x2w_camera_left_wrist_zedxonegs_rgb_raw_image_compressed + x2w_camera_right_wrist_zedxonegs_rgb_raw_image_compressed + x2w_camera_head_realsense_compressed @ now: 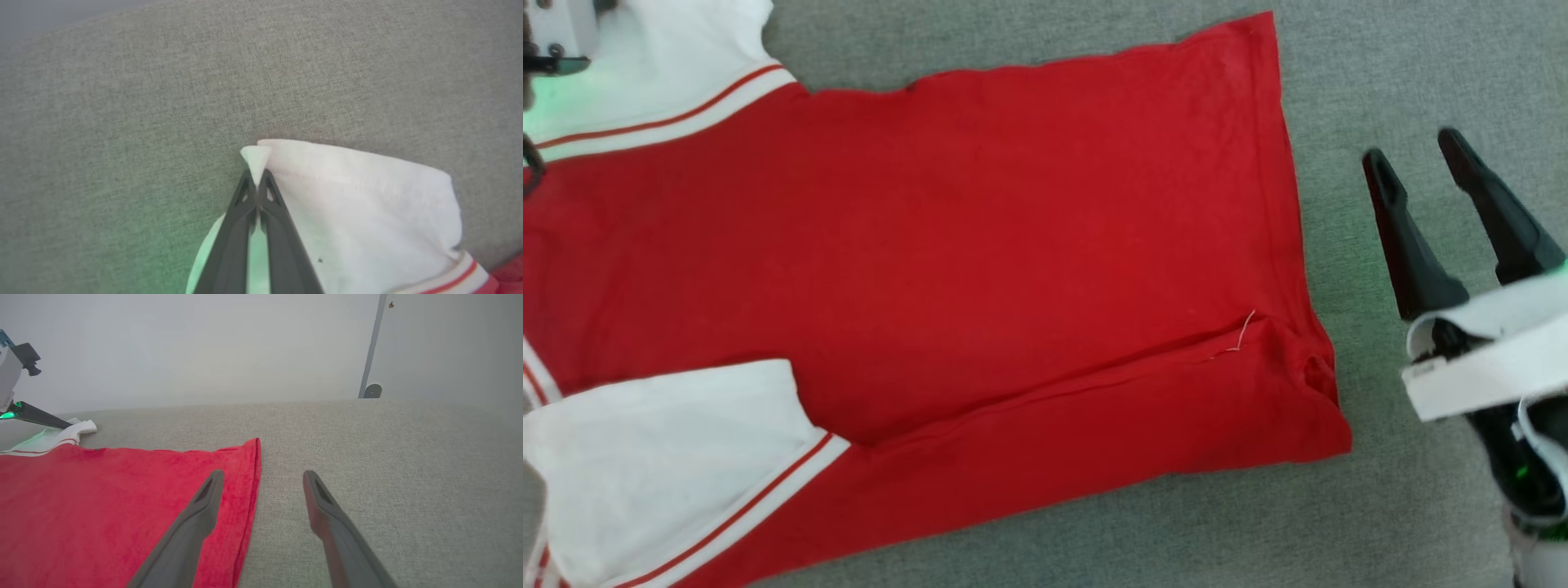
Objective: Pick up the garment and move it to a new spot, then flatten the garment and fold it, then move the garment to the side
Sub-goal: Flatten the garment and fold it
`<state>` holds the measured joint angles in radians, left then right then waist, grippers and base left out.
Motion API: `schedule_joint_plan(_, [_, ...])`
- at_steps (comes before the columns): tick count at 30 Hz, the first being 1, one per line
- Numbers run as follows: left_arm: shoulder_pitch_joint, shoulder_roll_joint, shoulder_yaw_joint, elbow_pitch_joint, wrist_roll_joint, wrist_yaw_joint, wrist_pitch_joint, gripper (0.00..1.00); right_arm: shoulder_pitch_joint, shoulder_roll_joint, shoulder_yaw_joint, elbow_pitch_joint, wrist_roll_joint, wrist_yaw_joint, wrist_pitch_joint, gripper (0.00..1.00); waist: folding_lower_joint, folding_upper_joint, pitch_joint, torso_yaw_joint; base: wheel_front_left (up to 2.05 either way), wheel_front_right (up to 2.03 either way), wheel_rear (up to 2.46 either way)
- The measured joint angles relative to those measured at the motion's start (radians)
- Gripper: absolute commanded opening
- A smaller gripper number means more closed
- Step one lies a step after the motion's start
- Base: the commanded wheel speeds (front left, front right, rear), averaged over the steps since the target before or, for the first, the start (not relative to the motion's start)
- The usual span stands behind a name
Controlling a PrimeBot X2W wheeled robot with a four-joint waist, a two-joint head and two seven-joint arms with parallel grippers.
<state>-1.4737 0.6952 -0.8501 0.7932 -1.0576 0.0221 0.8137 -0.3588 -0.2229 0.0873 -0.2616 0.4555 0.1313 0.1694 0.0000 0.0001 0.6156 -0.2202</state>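
Note:
The garment (980,245) lies spread on the grey cloth surface, plain red side up, hem toward the right and white sleeves at the left. Its near long side is folded over onto the body. In the left wrist view my left gripper (256,179) is shut on a corner of the far white sleeve (359,212), and the pinched tip of cloth pokes out past the fingertips. My right gripper (1417,159) hovers open just right of the hem, holding nothing. In the right wrist view its fingers (212,498) straddle the hem edge of the garment (102,506), with the left gripper (67,425) at the sleeve.
The grey cloth surface (1380,65) reaches beyond the garment on the right and far sides. Behind its far edge stands a pale wall with a thin upright metal post (369,355).

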Motion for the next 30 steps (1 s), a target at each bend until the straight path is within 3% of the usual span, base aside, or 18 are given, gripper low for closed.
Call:
schedule_joint_plan(5, [0.007, -0.026, 0.001, 0.017, -0.009, -0.009, -0.016, 0.0, -0.108, -0.011, -0.005, 0.034, 0.009, 0.0, 0.21, 1.0, 0.0, 0.0, -0.014, 0.02, 0.0, 0.0, 0.0])
schedule_joint_plan(11, [0.017, -0.079, -0.002, 0.041, -0.018, -0.025, -0.045, 0.0, -0.264, -0.013, 0.003, 0.167, -0.025, 0.0, 0.419, 1.0, 0.0001, 0.0, -0.026, 0.061, 0.0, 0.0, 0.0])
schedule_joint_plan(25, [0.008, -0.134, -0.004, 0.131, -0.025, -0.076, -0.093, 0.0, -0.553, -0.007, 0.124, 0.558, -0.029, 0.0, 0.63, 1.0, 0.0001, 0.0, -0.038, 0.112, 0.0, 0.0, 0.0])
schedule_joint_plan(27, [0.004, -0.137, -0.004, 0.142, -0.025, -0.083, -0.099, 0.0, -0.588, -0.013, 0.15, 0.603, -0.021, 0.0, 0.654, 0.21, 0.0001, 0.0, -0.038, 0.11, 0.0, 0.0, 0.0])
schedule_joint_plan(28, [0.002, -0.139, -0.004, 0.146, -0.025, -0.086, -0.105, 0.0, -0.605, -0.014, 0.162, 0.619, -0.004, 0.0, 0.665, 0.0, 0.0, 0.0, -0.037, 0.11, 0.0, 0.0, 0.0])
schedule_joint_plan(30, [-0.002, -0.143, -0.004, 0.154, -0.025, -0.094, -0.117, 0.0, -0.633, -0.025, 0.185, 0.649, 0.01, 0.0, 0.67, 0.0, 0.0, 0.0, -0.037, 0.11, 0.0, 0.0, 0.0])
